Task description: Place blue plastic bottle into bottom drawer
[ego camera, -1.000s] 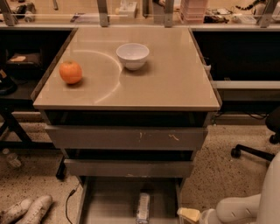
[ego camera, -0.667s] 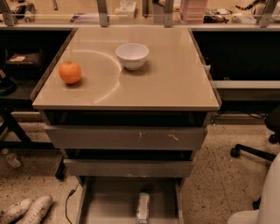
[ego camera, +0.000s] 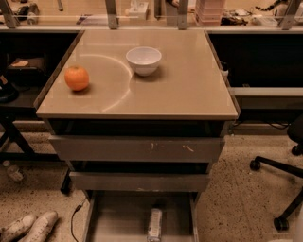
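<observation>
Nearest, the bottom drawer (ego camera: 118,222) stands pulled open; the blue plastic bottle (ego camera: 154,225) lies lengthwise on its grey floor, right of centre. White shoes (ego camera: 28,227) rest on the floor to the left. Above, two scuffed drawers (ego camera: 137,149) sit slightly ajar. On the tabletop (ego camera: 189,85), an orange (ego camera: 76,78) sits left and a white bowl (ego camera: 144,60) farther back. The gripper is outside the view; its jaws cannot be judged.

This looks like an office or lab workroom. A tan-topped bench (ego camera: 189,94) with grey metal drawers (ego camera: 137,149) stands on a speckled terrazzo floor (ego camera: 236,198). A wheeled office chair base (ego camera: 279,165) sits off the bench's right edge. Cluttered desks (ego camera: 236,14) run beyond its far edge. A cable (ego camera: 75,217) and shoes (ego camera: 28,227) lie near its front left corner. The tool is out of view.
</observation>
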Tool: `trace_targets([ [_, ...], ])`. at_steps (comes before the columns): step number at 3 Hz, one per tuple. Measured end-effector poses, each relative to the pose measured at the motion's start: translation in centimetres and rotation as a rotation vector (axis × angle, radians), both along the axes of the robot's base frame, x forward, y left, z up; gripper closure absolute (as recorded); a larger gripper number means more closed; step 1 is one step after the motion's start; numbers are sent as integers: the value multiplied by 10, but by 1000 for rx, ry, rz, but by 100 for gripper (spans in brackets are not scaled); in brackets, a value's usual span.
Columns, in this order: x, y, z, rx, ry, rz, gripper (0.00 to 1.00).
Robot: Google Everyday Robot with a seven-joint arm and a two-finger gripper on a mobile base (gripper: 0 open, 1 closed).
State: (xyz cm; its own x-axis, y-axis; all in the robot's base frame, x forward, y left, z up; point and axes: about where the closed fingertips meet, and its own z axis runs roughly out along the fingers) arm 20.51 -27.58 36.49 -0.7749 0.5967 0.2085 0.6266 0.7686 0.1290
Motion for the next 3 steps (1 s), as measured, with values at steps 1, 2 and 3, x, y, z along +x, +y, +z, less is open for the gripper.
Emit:
trace_targets([
  [1,-77,-39,33,-38,60,-27,0],
  [2,-194,-78,79,-94,111,-83,0],
  [3,-220,-94,90,-130,124,-113,0],
])
